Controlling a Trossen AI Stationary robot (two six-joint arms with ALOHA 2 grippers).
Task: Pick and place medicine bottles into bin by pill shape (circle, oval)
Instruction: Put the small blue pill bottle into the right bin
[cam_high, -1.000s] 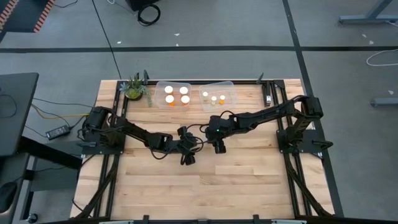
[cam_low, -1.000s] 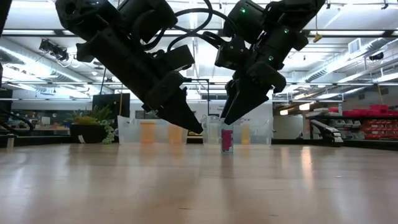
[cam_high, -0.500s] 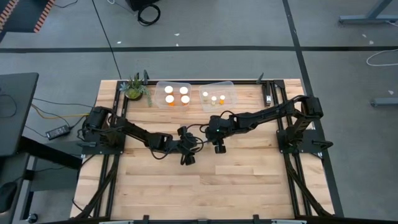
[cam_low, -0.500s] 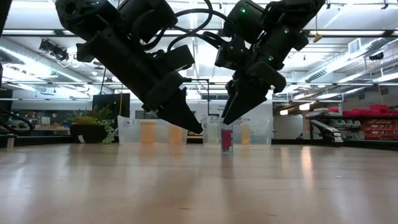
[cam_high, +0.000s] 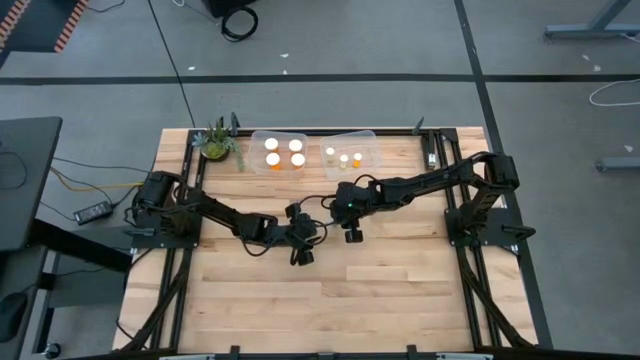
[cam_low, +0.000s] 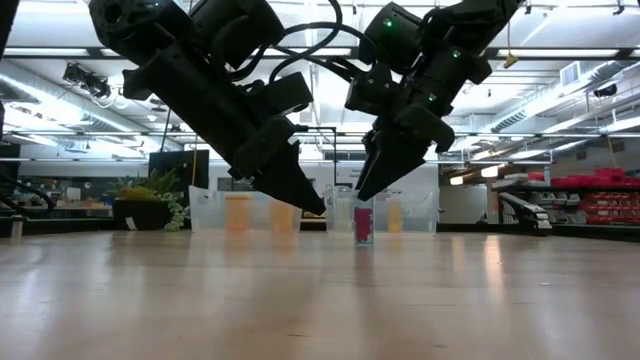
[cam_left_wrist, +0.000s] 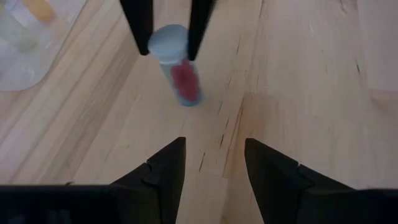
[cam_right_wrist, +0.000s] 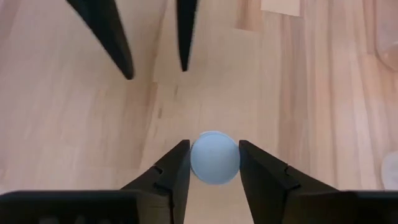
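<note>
A small medicine bottle (cam_left_wrist: 184, 82) with a pale blue cap and pink-red pills inside stands upright on the wooden table near its middle (cam_low: 364, 224). My right gripper (cam_right_wrist: 214, 163) (cam_high: 352, 237) is shut on its cap from above. My left gripper (cam_left_wrist: 214, 163) (cam_high: 302, 257) hangs open just to the table's left of the bottle, with nothing between its fingers. Two clear bins stand at the far edge. The left bin (cam_high: 278, 152) holds orange bottles with white caps. The right bin (cam_high: 350, 155) holds smaller pale-topped bottles. My right gripper pinches the bottle's round cap (cam_right_wrist: 214, 155) between its two fingers, one on each side of the cap's rim. The fingers (cam_left_wrist: 142, 28) come from above, slanting down. The bottle stays upright below them, its base on the table (cam_low: 364, 241).
A small green potted plant (cam_high: 217, 140) stands at the far left corner beside the bins. Bare wood stretches over the near half of the table (cam_high: 330, 300). The two grippers hang close together, a short gap between them.
My right gripper's fingers have drawn together onto the bottle's cap while the arm has kept its place. The bottle has stayed upright where it was.
</note>
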